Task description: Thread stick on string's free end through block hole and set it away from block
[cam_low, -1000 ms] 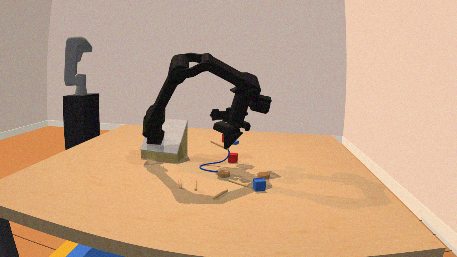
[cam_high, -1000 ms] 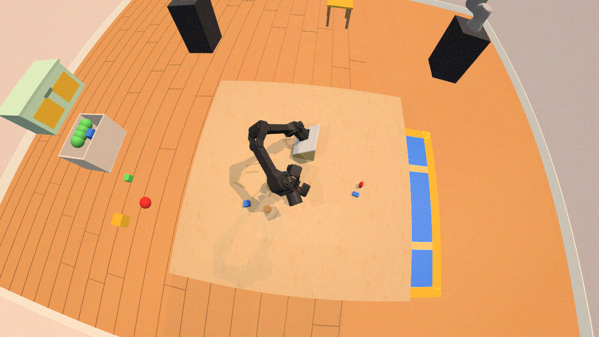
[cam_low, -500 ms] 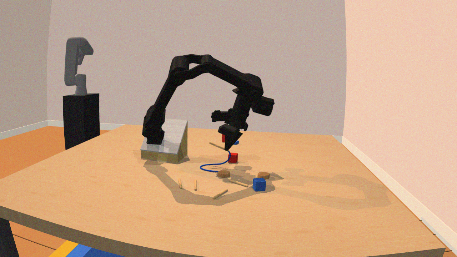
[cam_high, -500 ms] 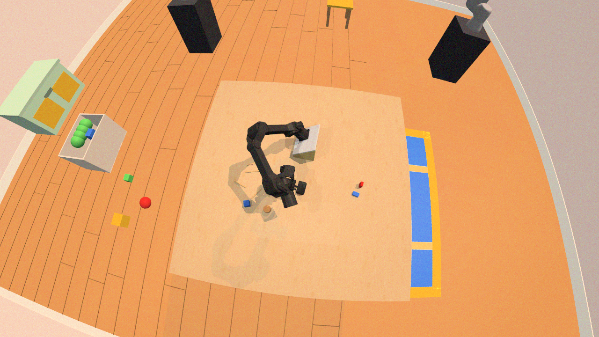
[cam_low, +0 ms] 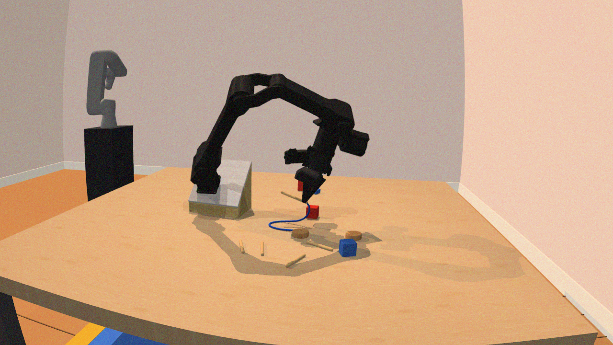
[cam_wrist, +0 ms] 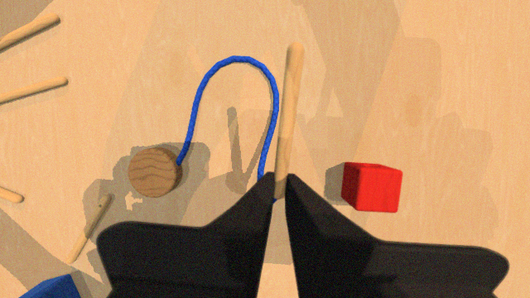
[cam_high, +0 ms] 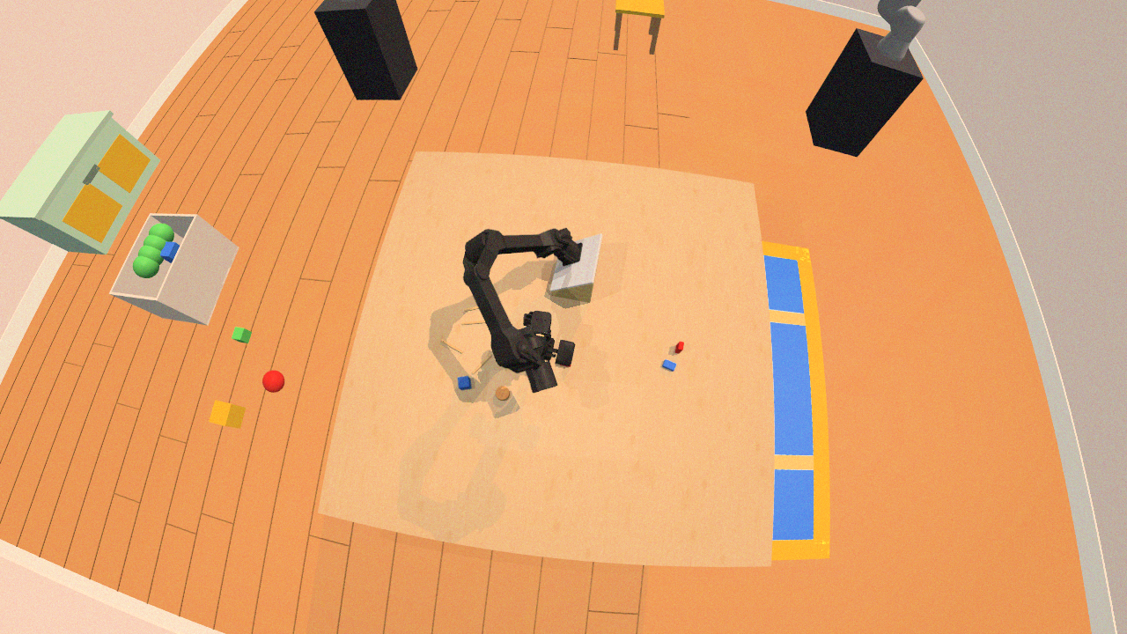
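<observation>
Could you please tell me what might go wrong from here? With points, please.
The pale wooden stick (cam_low: 290, 196) (cam_wrist: 290, 95) is pinched near one end, so it could pivot if its tip hits something. The blue string (cam_low: 270, 224) (cam_wrist: 242, 59) loops to the round wooden button (cam_low: 299, 234) (cam_wrist: 153, 172) and might drag or snag it. The red cube (cam_low: 312, 212) (cam_wrist: 374, 188) nearby could get knocked.
</observation>
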`<action>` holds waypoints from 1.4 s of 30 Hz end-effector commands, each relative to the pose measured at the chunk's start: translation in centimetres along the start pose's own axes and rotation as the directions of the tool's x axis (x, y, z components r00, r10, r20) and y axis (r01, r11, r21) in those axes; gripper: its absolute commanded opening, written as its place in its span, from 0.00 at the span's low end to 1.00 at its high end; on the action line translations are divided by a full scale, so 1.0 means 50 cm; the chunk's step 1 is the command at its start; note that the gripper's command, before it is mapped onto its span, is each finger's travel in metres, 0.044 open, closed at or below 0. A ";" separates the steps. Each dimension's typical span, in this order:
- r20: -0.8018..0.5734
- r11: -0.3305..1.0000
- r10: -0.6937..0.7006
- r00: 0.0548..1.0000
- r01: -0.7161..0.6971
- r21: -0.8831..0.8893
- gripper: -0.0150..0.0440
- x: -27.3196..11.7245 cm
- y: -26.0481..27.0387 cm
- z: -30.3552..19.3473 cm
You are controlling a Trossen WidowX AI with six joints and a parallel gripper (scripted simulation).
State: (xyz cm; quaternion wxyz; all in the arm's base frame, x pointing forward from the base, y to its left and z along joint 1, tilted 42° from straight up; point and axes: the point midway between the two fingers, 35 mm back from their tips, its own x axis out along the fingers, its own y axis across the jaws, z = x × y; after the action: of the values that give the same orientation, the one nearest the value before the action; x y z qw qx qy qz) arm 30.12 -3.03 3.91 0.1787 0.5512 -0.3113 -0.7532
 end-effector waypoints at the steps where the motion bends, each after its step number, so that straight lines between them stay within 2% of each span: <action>1: -0.008 1.000 -0.001 1.000 0.001 0.004 0.25 -0.003 -0.002 -0.008; 42: -0.089 1.000 -0.011 0.996 0.010 -0.003 0.25 -0.037 -0.019 -0.105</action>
State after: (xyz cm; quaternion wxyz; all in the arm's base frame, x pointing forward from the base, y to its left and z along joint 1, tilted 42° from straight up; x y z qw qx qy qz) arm 35.35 -2.59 3.62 0.1865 0.5843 -0.3001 -0.7306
